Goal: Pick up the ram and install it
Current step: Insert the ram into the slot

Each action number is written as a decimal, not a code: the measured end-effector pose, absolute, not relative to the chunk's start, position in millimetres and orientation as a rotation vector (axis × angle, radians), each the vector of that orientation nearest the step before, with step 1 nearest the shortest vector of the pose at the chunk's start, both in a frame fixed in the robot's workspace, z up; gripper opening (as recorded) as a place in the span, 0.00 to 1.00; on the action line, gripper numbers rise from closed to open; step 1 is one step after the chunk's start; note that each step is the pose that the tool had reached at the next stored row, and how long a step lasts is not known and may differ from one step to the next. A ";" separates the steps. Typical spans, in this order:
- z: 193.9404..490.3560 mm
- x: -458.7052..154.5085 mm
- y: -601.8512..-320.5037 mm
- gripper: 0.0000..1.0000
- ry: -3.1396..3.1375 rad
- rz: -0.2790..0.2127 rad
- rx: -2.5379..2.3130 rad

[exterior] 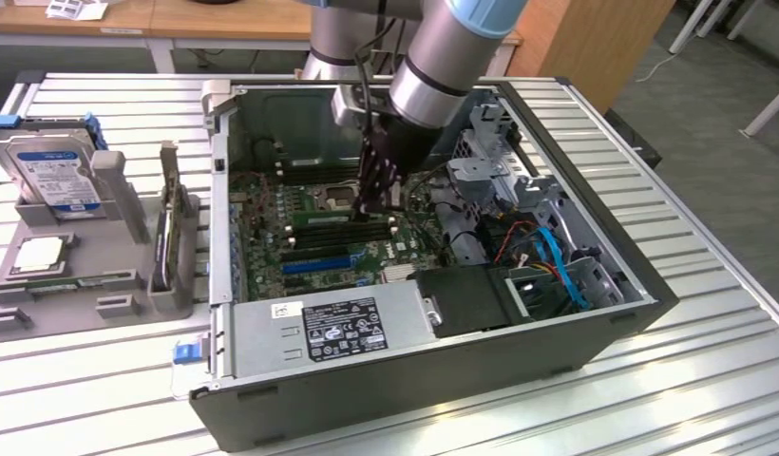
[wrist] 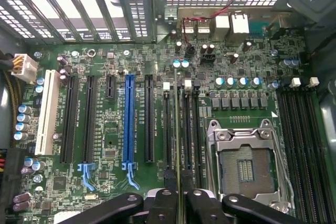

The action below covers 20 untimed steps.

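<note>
The ram (wrist: 179, 145) is a thin green stick seen edge-on, running along the motherboard's (wrist: 105, 140) black memory slots (wrist: 167, 129) beside the CPU socket (wrist: 245, 169). My gripper (wrist: 180, 205) is shut on it, with a black finger (wrist: 161, 205) on either side of the stick's near end. The stick lines up with the middle slot of the group, between two white latches; whether it is seated or just above the slot I cannot tell. In the exterior view the gripper (exterior: 379, 214) reaches straight down into the open computer case (exterior: 617, 313), over the middle of the board.
A grey fixture at the exterior view's left carries a hard drive (exterior: 54, 171), a CPU chip (exterior: 41, 252) and an upright holder (exterior: 174, 247). Inside the case are the power supply (exterior: 326, 328) and a drive cage with blue cables (exterior: 555, 256). A long blue slot (wrist: 129, 121) lies nearby.
</note>
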<state>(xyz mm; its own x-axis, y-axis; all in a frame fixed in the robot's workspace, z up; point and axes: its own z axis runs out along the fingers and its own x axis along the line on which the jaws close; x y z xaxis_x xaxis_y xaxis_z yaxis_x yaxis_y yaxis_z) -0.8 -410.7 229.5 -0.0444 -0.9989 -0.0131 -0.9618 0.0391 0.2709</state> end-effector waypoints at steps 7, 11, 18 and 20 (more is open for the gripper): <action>228.0 -0.1 -411.9 0.14 -2.126 -0.307 2.038; 227.9 0.2 -414.5 0.14 -2.127 -0.307 2.038; 227.5 0.5 -417.4 0.14 -2.127 -0.307 2.038; 227.1 1.4 -417.4 0.14 -2.126 -0.307 2.038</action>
